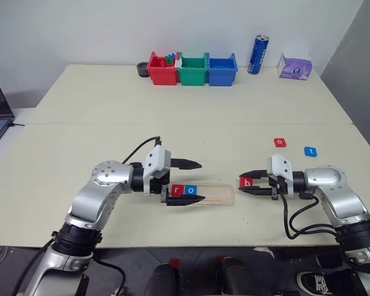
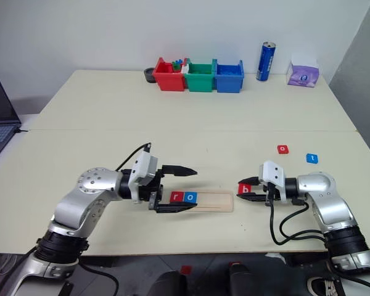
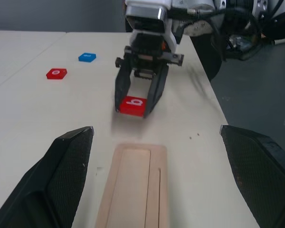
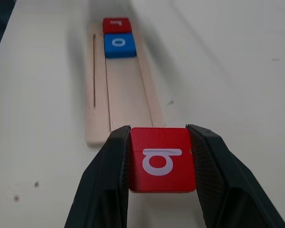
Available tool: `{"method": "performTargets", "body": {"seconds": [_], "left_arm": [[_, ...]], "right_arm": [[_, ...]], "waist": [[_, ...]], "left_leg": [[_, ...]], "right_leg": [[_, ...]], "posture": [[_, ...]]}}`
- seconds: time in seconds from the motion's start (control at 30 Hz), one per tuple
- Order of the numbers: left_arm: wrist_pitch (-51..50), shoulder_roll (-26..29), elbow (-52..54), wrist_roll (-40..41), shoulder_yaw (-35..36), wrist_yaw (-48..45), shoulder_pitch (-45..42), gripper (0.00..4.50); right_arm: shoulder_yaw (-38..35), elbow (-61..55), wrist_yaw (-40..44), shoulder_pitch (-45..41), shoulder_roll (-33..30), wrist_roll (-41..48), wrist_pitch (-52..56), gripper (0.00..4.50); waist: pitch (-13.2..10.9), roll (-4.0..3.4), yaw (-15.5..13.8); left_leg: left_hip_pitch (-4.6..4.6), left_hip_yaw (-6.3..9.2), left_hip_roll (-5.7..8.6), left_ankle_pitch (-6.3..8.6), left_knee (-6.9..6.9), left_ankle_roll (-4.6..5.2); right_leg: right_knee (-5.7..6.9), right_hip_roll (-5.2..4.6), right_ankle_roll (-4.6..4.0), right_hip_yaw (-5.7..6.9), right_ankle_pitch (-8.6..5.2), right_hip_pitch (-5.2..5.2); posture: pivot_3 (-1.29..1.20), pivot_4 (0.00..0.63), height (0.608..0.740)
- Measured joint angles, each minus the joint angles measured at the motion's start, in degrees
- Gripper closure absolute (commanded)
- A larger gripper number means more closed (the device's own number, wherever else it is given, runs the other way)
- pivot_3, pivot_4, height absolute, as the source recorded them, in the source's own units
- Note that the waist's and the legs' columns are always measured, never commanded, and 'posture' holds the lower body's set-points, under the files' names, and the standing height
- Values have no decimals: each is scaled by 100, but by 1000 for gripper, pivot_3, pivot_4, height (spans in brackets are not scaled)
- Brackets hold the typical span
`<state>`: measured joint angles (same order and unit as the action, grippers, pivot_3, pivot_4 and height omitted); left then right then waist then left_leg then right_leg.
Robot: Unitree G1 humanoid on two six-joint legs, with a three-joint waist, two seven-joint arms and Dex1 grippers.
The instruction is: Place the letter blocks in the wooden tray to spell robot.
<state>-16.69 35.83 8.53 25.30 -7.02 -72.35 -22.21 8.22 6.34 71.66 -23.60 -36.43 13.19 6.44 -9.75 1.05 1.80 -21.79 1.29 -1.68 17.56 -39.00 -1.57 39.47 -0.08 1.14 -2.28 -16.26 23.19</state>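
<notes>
right claw [image 4: 161,161] pinching red b block [image 4: 162,158]

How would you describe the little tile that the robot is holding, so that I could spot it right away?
Find the pale wooden tray near the table's front edge. Just off its empty end, the right gripper pinches a small red tile with a white b. The tray's red r and blue o lie flat in the groove; this tile alone sits between black fingers.
</notes>
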Motion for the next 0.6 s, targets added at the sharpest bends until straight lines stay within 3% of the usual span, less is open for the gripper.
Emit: {"method": "performTargets", "body": {"seconds": [0.2,0.6], "left_arm": [[230,453,-207,2,278,-340,195,0],[496,219,-459,-100,157,-328,237,0]], "right_arm": [[454,65,-94,-342,519,-111,161,2916],[911,763,-165,-755,1106,-431,64,2916]], "waist": [[-1,-2,-25],[-1,-2,-15]], "left_leg": [[-5,-1,0,0,-1,0],[-4,-2,0,0,-1,0]], "right_leg": [[-3,-9,0,2,0,1],[2,-8,0,4,0,5]], "posture": [[0,150,740],[0,150,740]]}}
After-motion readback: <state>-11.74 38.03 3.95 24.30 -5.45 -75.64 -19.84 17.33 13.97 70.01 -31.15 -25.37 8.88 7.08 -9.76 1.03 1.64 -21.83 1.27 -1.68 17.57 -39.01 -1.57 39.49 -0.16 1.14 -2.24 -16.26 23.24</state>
